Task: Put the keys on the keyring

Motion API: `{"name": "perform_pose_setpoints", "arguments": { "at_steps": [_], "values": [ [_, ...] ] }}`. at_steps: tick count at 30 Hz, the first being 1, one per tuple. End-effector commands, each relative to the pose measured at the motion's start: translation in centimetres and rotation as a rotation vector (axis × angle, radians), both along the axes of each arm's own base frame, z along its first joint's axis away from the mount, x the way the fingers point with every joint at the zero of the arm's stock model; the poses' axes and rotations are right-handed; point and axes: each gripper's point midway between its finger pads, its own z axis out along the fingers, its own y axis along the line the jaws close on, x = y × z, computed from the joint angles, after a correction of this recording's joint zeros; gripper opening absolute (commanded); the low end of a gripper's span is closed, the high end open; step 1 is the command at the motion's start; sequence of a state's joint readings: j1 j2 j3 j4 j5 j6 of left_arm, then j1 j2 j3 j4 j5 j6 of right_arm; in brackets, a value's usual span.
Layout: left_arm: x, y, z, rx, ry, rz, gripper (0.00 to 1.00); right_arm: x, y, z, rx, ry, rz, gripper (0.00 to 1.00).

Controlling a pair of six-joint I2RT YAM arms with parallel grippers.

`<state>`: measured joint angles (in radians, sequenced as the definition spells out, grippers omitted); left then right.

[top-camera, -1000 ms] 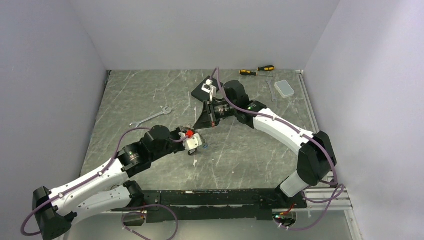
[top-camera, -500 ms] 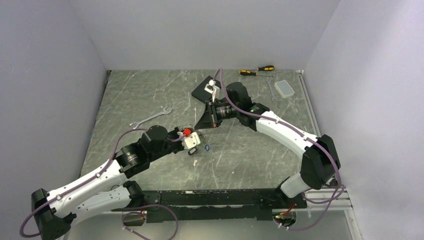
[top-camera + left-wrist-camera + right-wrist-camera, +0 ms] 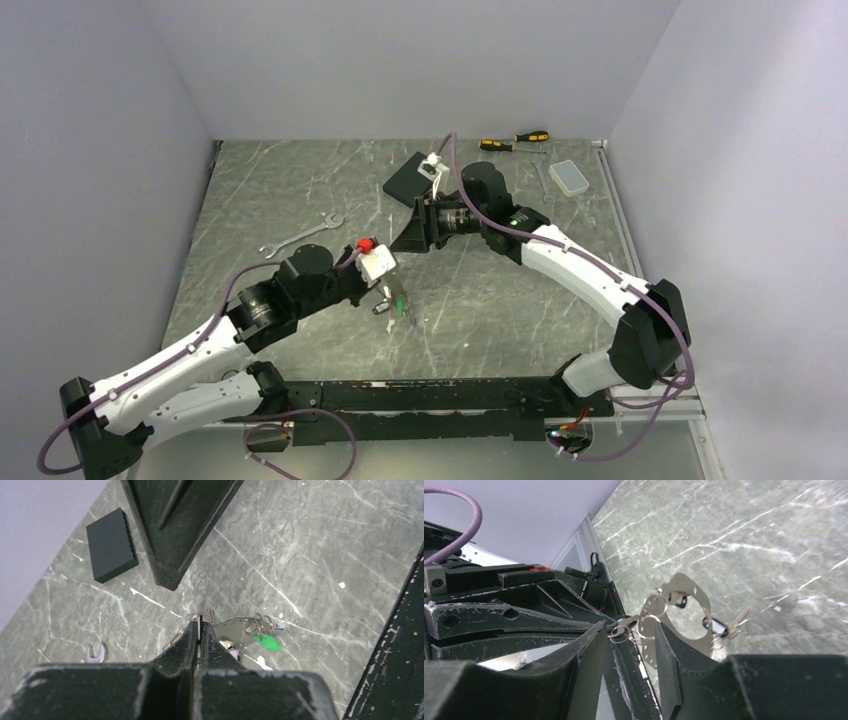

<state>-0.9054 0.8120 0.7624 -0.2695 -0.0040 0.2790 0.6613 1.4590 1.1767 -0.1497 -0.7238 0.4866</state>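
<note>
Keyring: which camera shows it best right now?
Right wrist view: the keyring sits mid-frame, its grey loop partly behind a right gripper finger, with small rings and keys around it. The left wrist view shows it foreshortened beyond the shut left gripper, partly hidden. From the top camera it is only a small glint below that gripper.

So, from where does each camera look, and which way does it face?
Top external: above, behind the left arm and right arm, looking down on the table; both show.
Left wrist: looks along the shut left gripper at the keyring; the right gripper intrudes above.
Right wrist: looks between its open fingers at the keyring and the left gripper.
Shared: both wrist views show the keyring.
</note>
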Motion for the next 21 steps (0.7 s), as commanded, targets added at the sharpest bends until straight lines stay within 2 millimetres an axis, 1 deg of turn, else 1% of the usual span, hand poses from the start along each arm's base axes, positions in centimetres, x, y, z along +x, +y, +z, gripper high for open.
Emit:
{"name": "perform_pose_setpoints", "arguments": {
  "at_steps": [1,5,8,10,12,13,17,19,21],
  "values": [
    [-0.2,-1.3,4.2,-0.131,0.029,-0.003,0.0,1.2,-1.4,3.3,0.039,-0.146,-0.075,0.44],
    [0.4,-1.1,5.3,-0.135,0.044,0.034,0.0,1.1,-2.3,4.1,0.058,-0.237,-0.087,0.44],
    [0.8,-0.7,5.7,-0.124,0.065,0.052,0.0,0.5,-3.0,3.6,0.069,-0.348,-0.062,0.45],
    [0.9,-0.8,6.1,-0.124,0.081,0.049,0.0,0.1,-3.4,3.5,0.09,-0.44,-0.041,0.46],
    [1.1,-0.8,6.4,-0.122,0.099,0.052,0.0,-0.7,-3.6,3.3,0.112,-0.494,-0.015,0.47],
    [1.3,-0.8,6.6,-0.121,0.104,0.06,0.0,-1.0,-3.6,3.6,0.136,-0.521,-0.005,0.47],
    [2.2,-1.1,7.1,-0.122,0.103,0.086,0.0,-1.9,-3.2,2.1,0.167,-0.542,0.018,0.5],
    [2.7,-1.2,7.4,-0.126,0.097,0.102,0.0,-1.7,-2.8,1.3,0.158,-0.532,0.017,0.5],
    [3.3,-1.5,7.5,-0.127,0.099,0.114,0.0,-1.2,-2.3,0.9,0.15,-0.522,0.003,0.51]
  ]
}}
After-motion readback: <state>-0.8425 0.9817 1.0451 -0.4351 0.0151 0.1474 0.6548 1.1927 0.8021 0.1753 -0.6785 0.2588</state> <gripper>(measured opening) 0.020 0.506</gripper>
